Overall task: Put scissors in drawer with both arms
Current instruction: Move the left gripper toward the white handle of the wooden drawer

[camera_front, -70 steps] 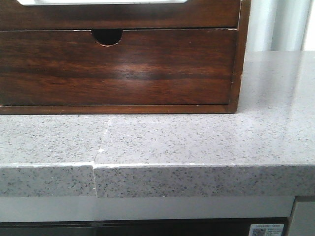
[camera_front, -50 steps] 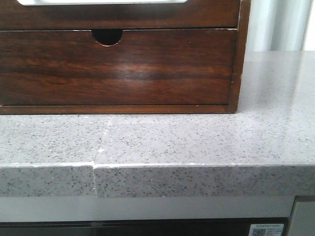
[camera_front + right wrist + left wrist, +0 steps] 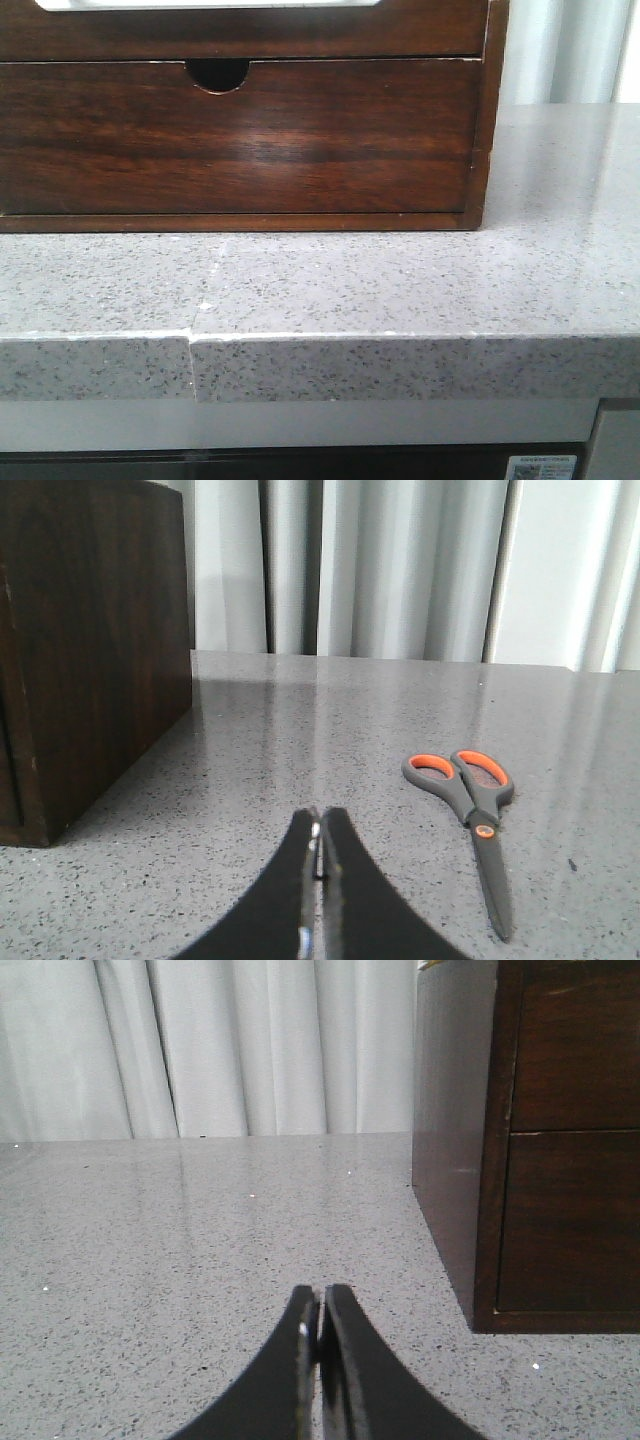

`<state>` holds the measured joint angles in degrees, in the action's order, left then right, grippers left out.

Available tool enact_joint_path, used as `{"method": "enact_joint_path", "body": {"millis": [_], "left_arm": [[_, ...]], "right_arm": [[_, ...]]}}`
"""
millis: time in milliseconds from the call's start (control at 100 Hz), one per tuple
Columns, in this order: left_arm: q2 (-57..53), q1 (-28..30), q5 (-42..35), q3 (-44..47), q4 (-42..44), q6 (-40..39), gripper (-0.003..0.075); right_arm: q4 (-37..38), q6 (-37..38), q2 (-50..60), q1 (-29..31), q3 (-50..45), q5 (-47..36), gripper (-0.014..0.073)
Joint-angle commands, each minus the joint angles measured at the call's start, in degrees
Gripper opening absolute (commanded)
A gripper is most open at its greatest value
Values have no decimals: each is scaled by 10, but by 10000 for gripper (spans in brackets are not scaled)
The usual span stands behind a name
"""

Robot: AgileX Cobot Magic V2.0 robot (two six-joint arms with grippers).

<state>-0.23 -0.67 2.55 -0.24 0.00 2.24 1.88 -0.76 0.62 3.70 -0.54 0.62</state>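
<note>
Drawer [image 3: 240, 135] shut in its cabinet [image 3: 488, 120]; scissors [image 3: 472, 818] flat on the countertop [image 3: 300, 740], ahead and right of the right gripper [image 3: 318, 825], clear of it. Long axis runs roughly along the approach line, handles far, blades near. Both right and left gripper [image 3: 318, 1305] clenched, empty; right arm looks nearer, though the front view shows no scissors.

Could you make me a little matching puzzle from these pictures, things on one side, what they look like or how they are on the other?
Things:
1. scissors
2. drawer
3. countertop
4. left gripper

Descriptions:
A. speckled grey stone
B. fingers pressed together, holding nothing
C. grey with orange-lined handles, lying flat
D. glossy dark brown wood, pushed in shut

Pairs: 1-C, 2-D, 3-A, 4-B
</note>
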Motion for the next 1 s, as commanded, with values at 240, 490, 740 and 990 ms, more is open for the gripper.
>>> {"method": "enact_joint_path", "body": {"millis": [240,490,740,990], "left_arm": [[-18,1,-56,19,0,-1,-20],[-18,1,-108,-9,-40,-4,-20],[22,1,-16,-129,-55,-4,-20],[129,1,121,-250,-36,31,-20]], "right_arm": [[-1,-3,12,3,-10,-75,-69],[-35,-3,11,3,54,-31,-69],[-30,-3,-46,3,183,120,-69],[-4,-3,-167,3,295,250,-69]]}}
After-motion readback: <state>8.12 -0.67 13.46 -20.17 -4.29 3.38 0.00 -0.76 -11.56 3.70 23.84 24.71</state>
